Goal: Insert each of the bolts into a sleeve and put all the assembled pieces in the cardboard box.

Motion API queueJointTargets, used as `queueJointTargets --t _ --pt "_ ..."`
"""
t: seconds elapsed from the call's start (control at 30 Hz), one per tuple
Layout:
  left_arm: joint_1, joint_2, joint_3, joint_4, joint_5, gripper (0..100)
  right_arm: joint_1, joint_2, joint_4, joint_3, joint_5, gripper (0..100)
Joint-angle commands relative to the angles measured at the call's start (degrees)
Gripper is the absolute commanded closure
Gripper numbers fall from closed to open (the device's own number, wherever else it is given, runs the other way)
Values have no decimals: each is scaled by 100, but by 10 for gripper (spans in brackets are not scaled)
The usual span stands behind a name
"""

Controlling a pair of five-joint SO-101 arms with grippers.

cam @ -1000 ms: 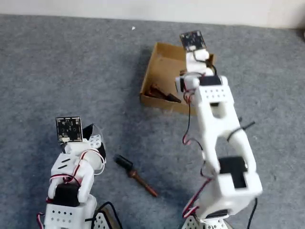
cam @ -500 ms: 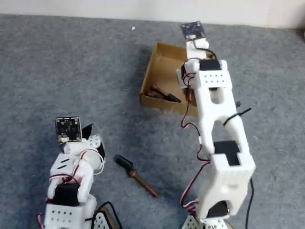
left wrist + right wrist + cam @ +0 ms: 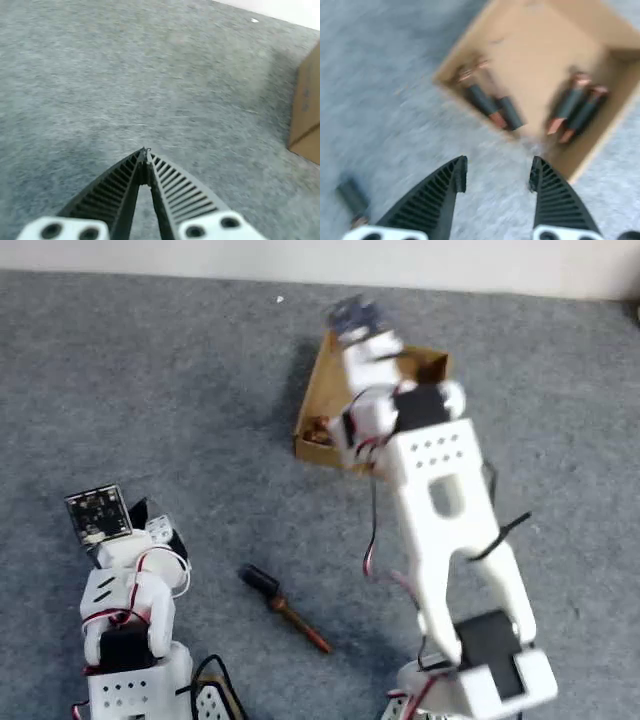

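The cardboard box (image 3: 600,135) holds several dark sleeves with copper bolts in them (image 3: 485,102), lying in two pairs. My right gripper (image 3: 497,172) hangs open and empty above the carpet just outside the box's near wall. In the high view the right arm (image 3: 440,490) stretches to the box (image 3: 325,395) and covers most of it. One more black sleeve with a copper bolt sticking out (image 3: 283,606) lies on the carpet between the arms, and its sleeve end (image 3: 352,196) shows in the right wrist view. My left gripper (image 3: 145,154) is shut and empty over bare carpet.
Grey carpet covers the whole table. The left arm (image 3: 125,585) stands at the near left, well apart from the loose piece. A corner of the box (image 3: 307,115) shows far off in the left wrist view. A pale wall runs along the far edge.
The right arm has swung left, and its wrist now sits over the box's left part. The left arm's wrist has turned and shifted left. The loose piece has not moved.
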Motion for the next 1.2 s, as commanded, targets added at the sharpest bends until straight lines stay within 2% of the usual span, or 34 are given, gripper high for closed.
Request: queueJointTargets --t 0.0,0.23,0.43,0.73,0.93,1.17 --pt "-224 -31 -31 -123 -79 993 -769 -848 -189 831 -18 814" --pt "-198 -31 -22 -123 -79 993 -2193 -1622 -1560 2993 -53 814" --pt "-189 -31 4 -141 -79 993 -2870 -1648 -2730 4110 -44 815" --pt "-189 -31 22 -141 -79 993 -3196 -1226 -3741 4752 -18 815" --pt "-189 -31 22 -149 -79 993 -3187 -215 -3802 4708 -18 815" --pt "-189 -31 22 -149 -79 993 -3187 84 -3802 4497 -18 815"
